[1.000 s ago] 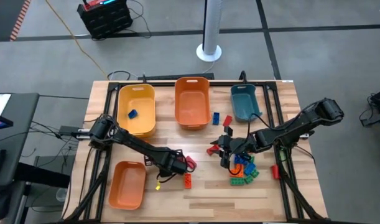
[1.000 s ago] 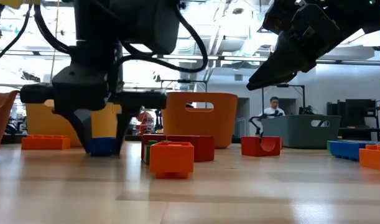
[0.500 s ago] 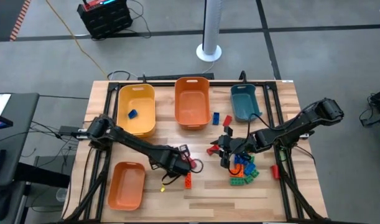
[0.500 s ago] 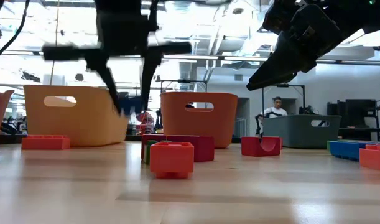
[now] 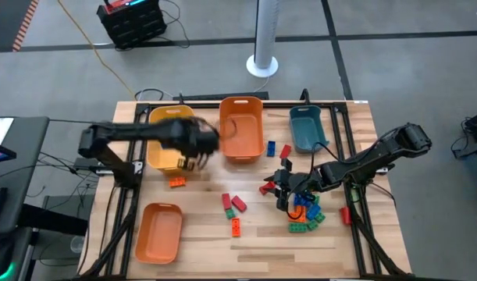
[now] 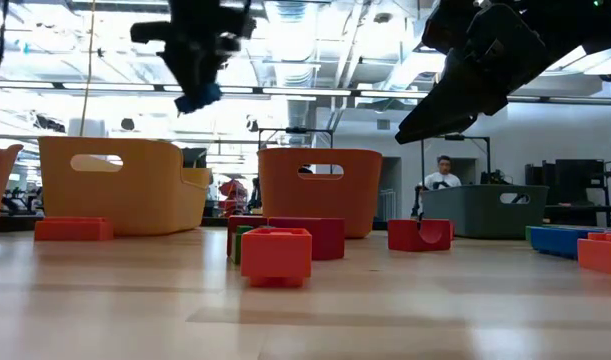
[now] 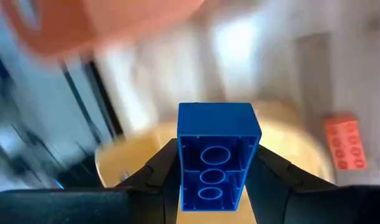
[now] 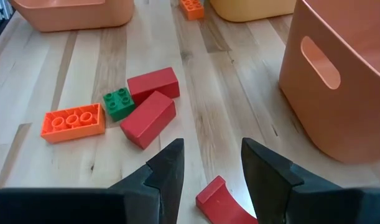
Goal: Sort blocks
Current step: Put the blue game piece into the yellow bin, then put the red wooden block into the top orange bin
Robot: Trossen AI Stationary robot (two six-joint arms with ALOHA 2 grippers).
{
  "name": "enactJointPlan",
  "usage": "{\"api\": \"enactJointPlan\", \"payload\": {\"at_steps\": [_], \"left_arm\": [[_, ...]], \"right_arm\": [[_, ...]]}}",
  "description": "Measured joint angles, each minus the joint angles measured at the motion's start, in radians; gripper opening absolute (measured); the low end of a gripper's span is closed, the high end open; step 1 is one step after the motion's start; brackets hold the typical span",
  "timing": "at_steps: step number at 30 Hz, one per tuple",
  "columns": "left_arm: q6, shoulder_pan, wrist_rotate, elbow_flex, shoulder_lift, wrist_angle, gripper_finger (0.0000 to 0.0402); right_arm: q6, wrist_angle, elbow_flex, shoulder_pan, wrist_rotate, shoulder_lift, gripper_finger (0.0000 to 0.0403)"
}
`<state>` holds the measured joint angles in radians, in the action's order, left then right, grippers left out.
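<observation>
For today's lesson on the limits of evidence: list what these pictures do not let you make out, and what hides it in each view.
- High view: left gripper smeared by motion over the yellow bin; its blue block can't be seen there.
- High view: block pile partly covered by the right gripper; no count possible.
- Low view: bin walls hide any contents.
- Left wrist view: background blurred.
</observation>
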<state>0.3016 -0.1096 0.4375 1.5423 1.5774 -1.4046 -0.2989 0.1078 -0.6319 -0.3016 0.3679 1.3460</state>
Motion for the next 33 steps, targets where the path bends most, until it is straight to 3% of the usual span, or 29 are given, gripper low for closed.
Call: {"api": "enactJointPlan", "payload": {"at_steps": [6,12,17,25,33], "left_arm": [[-0.127,-0.246,-0.031,-0.156,-0.053,0.041,0.0130],[-0.183,-0.459,-0.150,-0.375,-0.053,0.165,0.0134],[-0.222,-0.549,-0.157,-0.480,-0.053,0.191,0.0197],[-0.239,-0.498,-0.169,-0.380,-0.081,0.158,0.0250],[-0.238,-0.266,-0.162,-0.193,-0.162,0.205,0.0253]], "right_arm": [[0.000,-0.002,0.000,-0.005,0.000,0.000,0.0175],[0.001,-0.001,0.000,-0.013,-0.001,0.000,0.0175],[0.002,-0.002,0.000,-0.012,-0.001,0.000,0.0175],[0.009,0.000,0.000,-0.005,0.000,0.000,0.0175],[0.010,0.000,0.000,-0.006,0.000,0.000,0.0175]]}}
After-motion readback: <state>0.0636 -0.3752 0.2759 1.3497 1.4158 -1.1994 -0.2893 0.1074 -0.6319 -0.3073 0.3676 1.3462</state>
